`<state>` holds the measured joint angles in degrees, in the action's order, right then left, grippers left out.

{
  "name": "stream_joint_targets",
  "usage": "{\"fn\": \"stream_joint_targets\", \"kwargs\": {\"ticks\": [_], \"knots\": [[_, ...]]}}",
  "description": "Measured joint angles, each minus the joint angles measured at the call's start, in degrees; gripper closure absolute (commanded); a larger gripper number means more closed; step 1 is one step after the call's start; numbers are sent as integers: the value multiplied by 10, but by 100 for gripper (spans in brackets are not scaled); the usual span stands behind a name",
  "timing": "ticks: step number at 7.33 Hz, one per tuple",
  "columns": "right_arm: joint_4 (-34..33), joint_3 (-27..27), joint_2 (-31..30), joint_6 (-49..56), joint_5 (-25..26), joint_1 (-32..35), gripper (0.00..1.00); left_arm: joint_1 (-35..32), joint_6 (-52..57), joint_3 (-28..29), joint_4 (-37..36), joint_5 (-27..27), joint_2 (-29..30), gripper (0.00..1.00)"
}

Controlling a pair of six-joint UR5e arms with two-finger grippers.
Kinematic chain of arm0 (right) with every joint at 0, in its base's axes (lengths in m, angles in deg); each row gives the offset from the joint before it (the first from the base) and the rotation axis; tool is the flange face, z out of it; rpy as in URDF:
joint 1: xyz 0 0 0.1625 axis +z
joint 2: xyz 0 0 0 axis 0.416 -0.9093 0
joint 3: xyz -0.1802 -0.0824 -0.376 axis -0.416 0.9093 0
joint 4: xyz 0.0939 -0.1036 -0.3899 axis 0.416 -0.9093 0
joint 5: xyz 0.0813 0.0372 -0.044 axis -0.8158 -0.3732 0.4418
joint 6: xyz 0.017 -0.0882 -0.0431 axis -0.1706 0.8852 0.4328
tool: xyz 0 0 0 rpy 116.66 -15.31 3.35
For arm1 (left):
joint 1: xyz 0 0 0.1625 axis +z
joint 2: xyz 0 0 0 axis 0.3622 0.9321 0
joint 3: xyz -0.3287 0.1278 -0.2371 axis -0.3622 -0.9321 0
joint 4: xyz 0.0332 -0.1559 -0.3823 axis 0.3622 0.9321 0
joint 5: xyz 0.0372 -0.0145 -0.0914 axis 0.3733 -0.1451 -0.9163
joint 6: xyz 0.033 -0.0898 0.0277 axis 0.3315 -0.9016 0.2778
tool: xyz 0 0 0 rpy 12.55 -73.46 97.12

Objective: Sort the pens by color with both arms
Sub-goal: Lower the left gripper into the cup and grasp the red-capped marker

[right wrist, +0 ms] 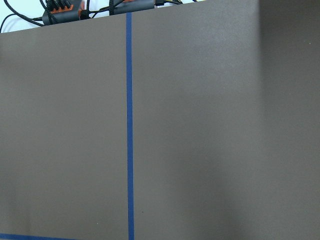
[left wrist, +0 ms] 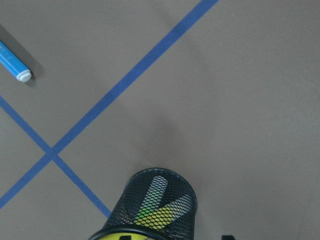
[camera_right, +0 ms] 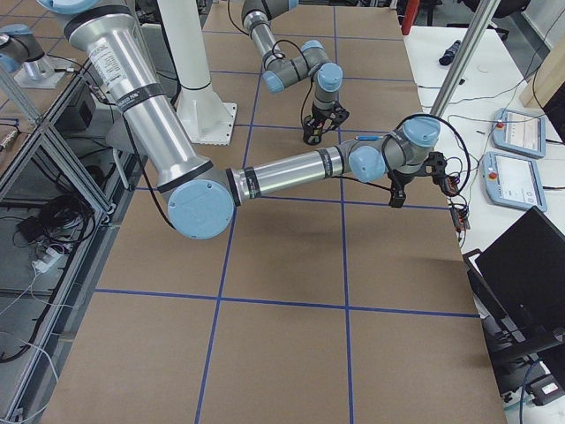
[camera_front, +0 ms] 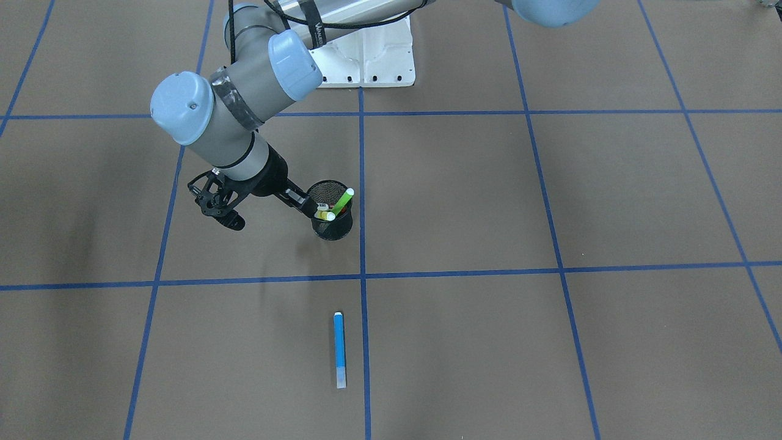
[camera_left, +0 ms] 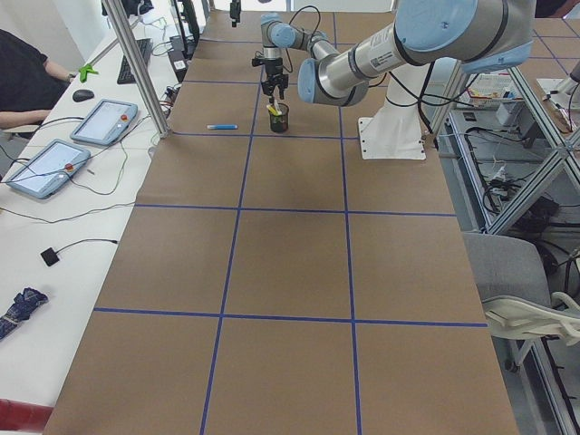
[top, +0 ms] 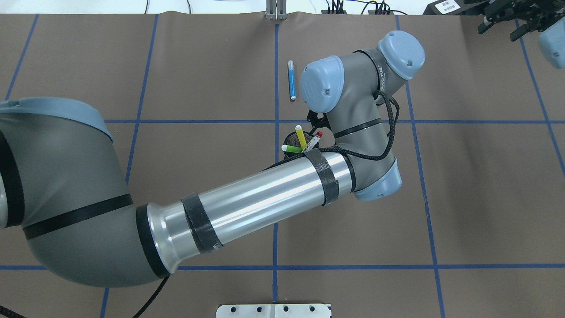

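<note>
A black mesh cup [camera_front: 332, 225] stands near the table's middle and holds three pens: a green pen [top: 291, 149], a yellow pen [top: 301, 137] and a white pen with a red cap [top: 314, 140]. A blue pen [camera_front: 339, 348] lies flat on the table on the side of the cup away from the robot; it also shows in the overhead view [top: 291, 79]. My left arm reaches across the middle; its gripper [camera_front: 272, 217] hangs beside the cup, looks open, and one finger [camera_front: 299, 200] is at the rim. My right gripper [top: 503, 20] is far off at the table's far right corner, looks open and holds nothing.
Blue tape lines [camera_front: 361, 183] divide the brown table into squares. The white mounting base [camera_front: 366, 58] sits at the robot's edge. My left arm's silver forearm [top: 265, 198] spans the middle. Tablets [camera_left: 104, 122] and cables lie on the side bench.
</note>
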<state>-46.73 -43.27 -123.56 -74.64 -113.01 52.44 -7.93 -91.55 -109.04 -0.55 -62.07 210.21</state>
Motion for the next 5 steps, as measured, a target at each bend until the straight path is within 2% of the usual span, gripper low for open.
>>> {"fn": "stream_joint_targets", "kwargs": {"ticks": [2,3,5], "knots": [[0,0,0,0,0,0,1,0,-13,0,0,3,-1,61],[0,0,0,0,0,-1,1,0,-26,0,-1,3,0,64],[0,0,2,0,0,-1,1,0,-47,-1,-3,2,0,64]]}}
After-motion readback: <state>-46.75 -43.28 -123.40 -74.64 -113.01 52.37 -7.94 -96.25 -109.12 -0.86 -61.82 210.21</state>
